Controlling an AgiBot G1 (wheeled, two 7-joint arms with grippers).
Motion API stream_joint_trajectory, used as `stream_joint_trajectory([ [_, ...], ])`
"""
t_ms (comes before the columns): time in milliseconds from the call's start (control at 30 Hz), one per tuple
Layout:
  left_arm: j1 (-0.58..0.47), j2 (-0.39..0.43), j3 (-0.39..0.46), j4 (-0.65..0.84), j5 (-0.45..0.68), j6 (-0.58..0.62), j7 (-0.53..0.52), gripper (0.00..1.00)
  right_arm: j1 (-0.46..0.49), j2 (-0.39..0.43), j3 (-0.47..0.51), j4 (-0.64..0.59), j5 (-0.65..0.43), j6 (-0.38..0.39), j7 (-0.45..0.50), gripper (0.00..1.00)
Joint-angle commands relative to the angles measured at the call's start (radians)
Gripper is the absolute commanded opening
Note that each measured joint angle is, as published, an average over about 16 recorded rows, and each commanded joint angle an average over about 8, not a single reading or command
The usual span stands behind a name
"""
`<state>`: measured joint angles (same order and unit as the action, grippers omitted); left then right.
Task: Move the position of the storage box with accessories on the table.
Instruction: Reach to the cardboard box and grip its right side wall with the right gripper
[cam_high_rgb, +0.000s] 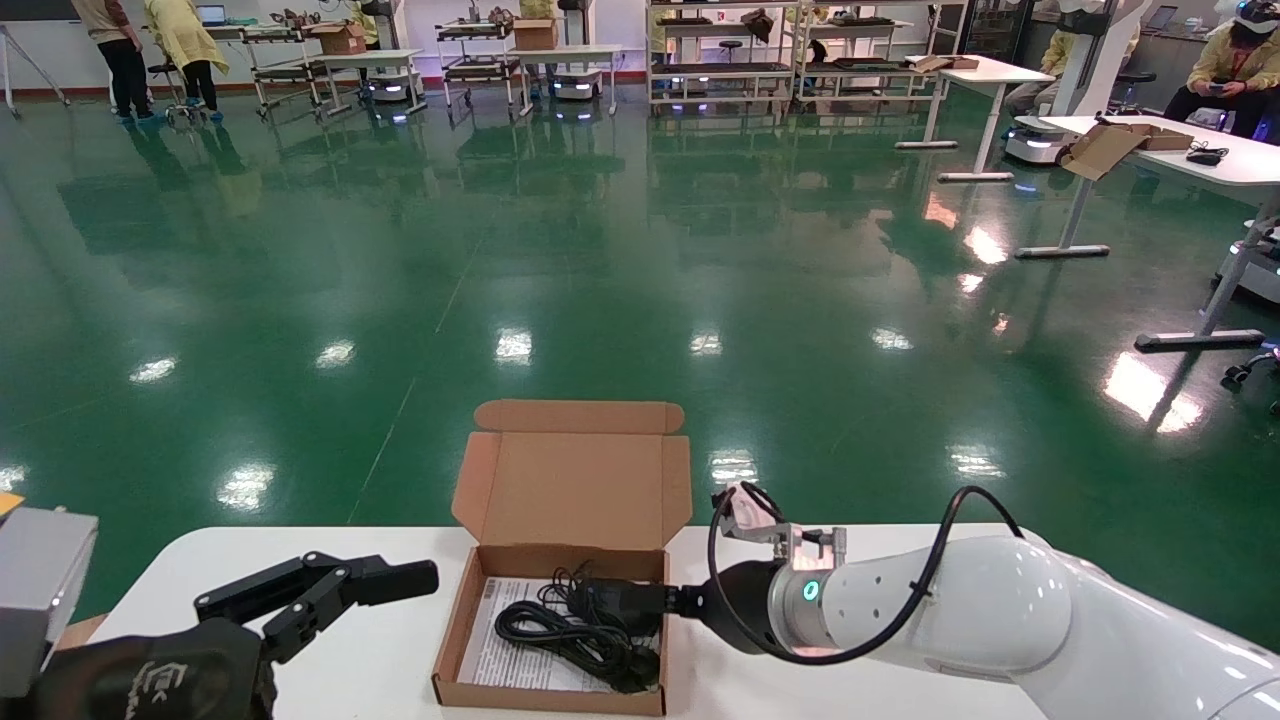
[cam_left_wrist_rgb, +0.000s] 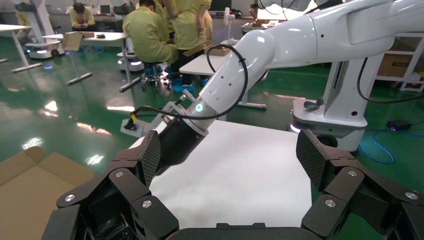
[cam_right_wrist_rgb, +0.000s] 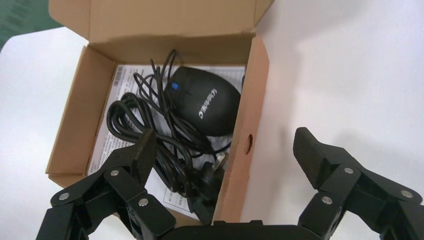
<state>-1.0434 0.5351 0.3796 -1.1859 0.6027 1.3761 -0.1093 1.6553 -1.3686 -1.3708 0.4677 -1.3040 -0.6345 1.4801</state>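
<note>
The white table carries the open cardboard storage box near its front middle, flap lid standing up at the far side. Inside lies a white printed sheet, and on it a black wired mouse beside its coiled cable. The right gripper is spread wide, straddling the box's right wall, seemingly without contact. The left gripper, also open, hovers left of the box.

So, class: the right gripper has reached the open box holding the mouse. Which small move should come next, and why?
Probably close the right gripper on the storage box side wall: its open fingers straddle that wall, one over the cable, one outside above the table.
</note>
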Motion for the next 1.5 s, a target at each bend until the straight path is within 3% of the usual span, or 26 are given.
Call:
stream_joint_trajectory([
  [33,0.0,0.0,0.0,0.0,0.0,0.0,0.0,1.0,-0.006,0.0,-0.012,0.007,0.0,0.008,0.011,1.0],
  [267,0.0,0.0,0.0,0.0,0.0,0.0,0.0,1.0,-0.021,0.001,-0.042,0.009,0.008,0.025,0.032,0.97],
  [300,0.0,0.0,0.0,0.0,0.0,0.0,0.0,1.0,-0.022,0.002,-0.044,0.009,0.01,0.027,0.034,0.89],
  [500,0.0,0.0,0.0,0.0,0.0,0.0,0.0,1.0,-0.027,0.002,-0.054,0.01,0.026,0.039,0.034,0.14],
  [567,0.0,0.0,0.0,0.0,0.0,0.0,0.0,1.0,-0.029,0.002,-0.057,0.01,0.032,0.042,0.032,0.0],
  [1500,0.0,0.0,0.0,0.0,0.0,0.0,0.0,1.0,-0.043,0.003,-0.097,-0.003,0.086,0.054,0.012,0.0],
])
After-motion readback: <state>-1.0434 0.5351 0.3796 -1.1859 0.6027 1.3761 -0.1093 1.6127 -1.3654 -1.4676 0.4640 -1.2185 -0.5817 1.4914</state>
